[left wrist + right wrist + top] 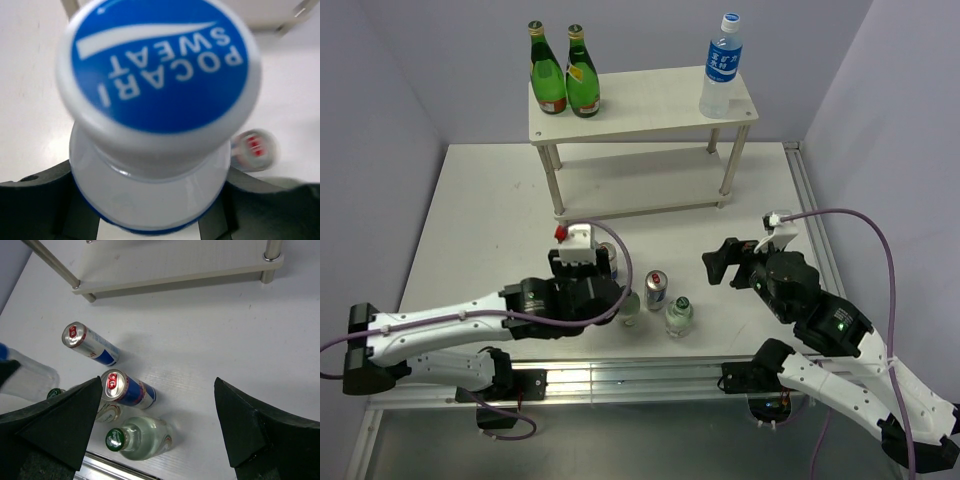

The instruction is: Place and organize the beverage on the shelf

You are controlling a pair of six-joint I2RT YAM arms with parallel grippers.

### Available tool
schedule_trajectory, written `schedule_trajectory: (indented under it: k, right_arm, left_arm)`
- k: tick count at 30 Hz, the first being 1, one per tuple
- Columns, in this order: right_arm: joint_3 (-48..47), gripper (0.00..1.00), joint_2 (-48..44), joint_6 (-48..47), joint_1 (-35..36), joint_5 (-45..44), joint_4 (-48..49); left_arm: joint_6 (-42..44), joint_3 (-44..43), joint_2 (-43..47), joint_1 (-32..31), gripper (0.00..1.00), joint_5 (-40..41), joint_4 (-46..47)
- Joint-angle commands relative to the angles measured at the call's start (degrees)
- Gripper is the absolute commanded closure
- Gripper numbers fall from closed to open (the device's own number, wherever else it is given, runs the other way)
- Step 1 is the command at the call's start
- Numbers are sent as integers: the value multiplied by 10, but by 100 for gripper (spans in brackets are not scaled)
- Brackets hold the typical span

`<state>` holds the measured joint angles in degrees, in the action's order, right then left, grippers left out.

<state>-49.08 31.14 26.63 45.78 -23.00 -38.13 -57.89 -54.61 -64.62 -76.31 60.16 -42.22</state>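
Blue plastic fills the left wrist view: the cap (160, 65) of a tall water bottle (150, 195). The left jaws clamp its body from both sides, probably to carry it upright to the shelf (640, 105) at the top of the overhead view, where its twin (721, 70) stands at the right end. The right jaws hang wide open and hold nothing, right of centre over the table (490, 220).

Lower left in the right wrist view stand one can (127, 388), another can (90, 344) and a green-capped bottle (137, 436). A finger (60, 425) half hides the second small bottle (110, 412). Overhead, the left arm covers the held bottle's body.
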Motion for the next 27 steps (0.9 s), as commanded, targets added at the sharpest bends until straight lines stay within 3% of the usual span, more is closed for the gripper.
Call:
schedule_trajectory:
  k: [1, 7, 10, 19, 21, 27]
  right_arm:
    - [8, 0, -12, 15, 4, -6, 24]
    - [33, 0, -9, 31, 4, -8, 41]
    - [43, 0, -5, 38, 3, -6, 49]
    - [78, 0, -11, 53, 4, -8, 72]
    - [88, 0, -13, 56, 4, -9, 78]
    - [114, 0, -27, 69, 5, -5, 87]
  left_arm:
    - [68, -151, 30, -3, 100, 67, -63]
    - [344, -340, 0, 14, 100, 32, 75]
    - [438, -440, -47, 60, 100, -42, 125]
    - [516, -841, -313, 240, 100, -332, 60]
    - [521, -890, -357, 267, 100, -392, 69]
    - [501, -872, -390, 340, 100, -504, 142]
